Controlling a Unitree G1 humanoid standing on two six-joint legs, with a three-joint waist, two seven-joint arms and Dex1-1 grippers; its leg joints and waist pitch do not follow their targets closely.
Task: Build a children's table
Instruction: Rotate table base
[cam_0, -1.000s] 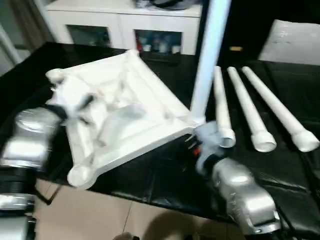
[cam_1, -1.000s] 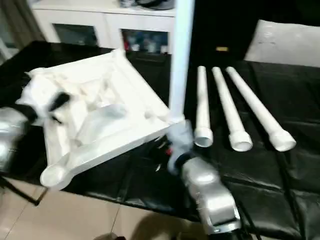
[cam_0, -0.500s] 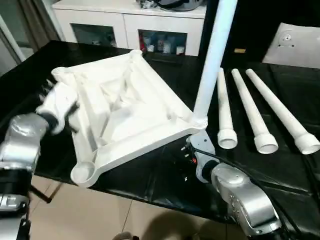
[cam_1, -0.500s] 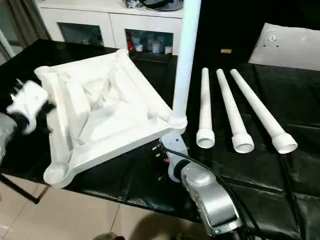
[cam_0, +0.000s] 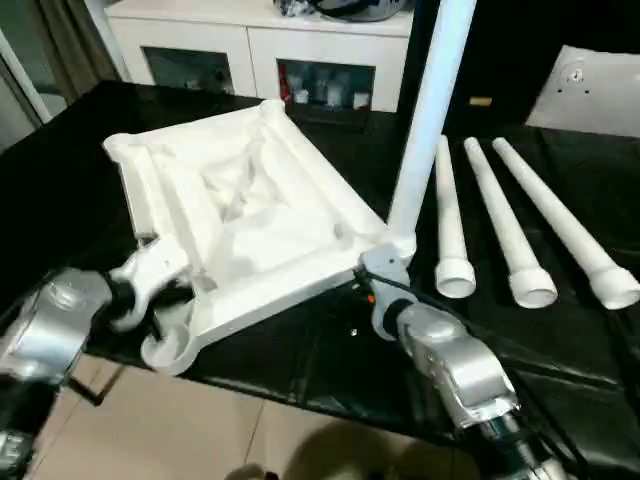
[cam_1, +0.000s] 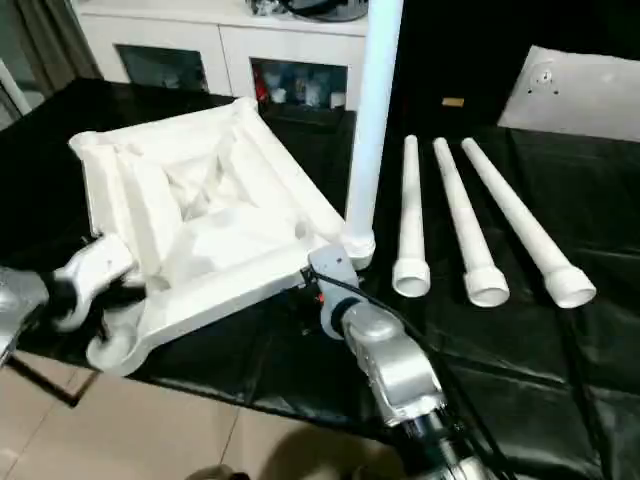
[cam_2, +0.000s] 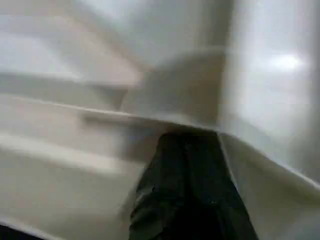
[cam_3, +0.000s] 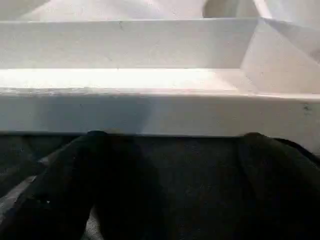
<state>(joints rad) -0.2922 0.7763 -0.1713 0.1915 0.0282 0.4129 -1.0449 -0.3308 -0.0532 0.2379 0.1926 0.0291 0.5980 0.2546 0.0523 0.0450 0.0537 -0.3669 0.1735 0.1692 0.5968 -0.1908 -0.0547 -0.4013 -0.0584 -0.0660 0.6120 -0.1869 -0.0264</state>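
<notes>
- A black table (cam_0: 560, 330) fills the room's middle, and a white cabinet (cam_0: 250, 50) with glass doors stands behind it.
- A flat white board (cam_0: 600, 85) lies at the far right corner of the black table.
- The white tabletop (cam_0: 240, 220) lies upside down on the black table, on the left side, so its ribs face up.
- The tabletop has round holes at its corners. The nearest one (cam_0: 165, 350) hangs just over the table's front edge.
- One white leg (cam_0: 430, 110) stands straight up in the corner hole on the right.
- Three more white legs (cam_0: 515, 225) lie side by side on the black table, to the right of the tabletop, with their wide ends toward the robot.
- The left gripper (cam_0: 150, 275) is at the tabletop's near left edge, close to the nearest corner hole. Its black fingers (cam_2: 187, 185) are pressed together, right against the white plastic.
- The right gripper (cam_0: 375, 275) is at the tabletop's near right edge, beside the standing leg. Its fingers (cam_3: 90, 180) are spread wide apart, just in front of the white rim, and hold nothing.
</notes>
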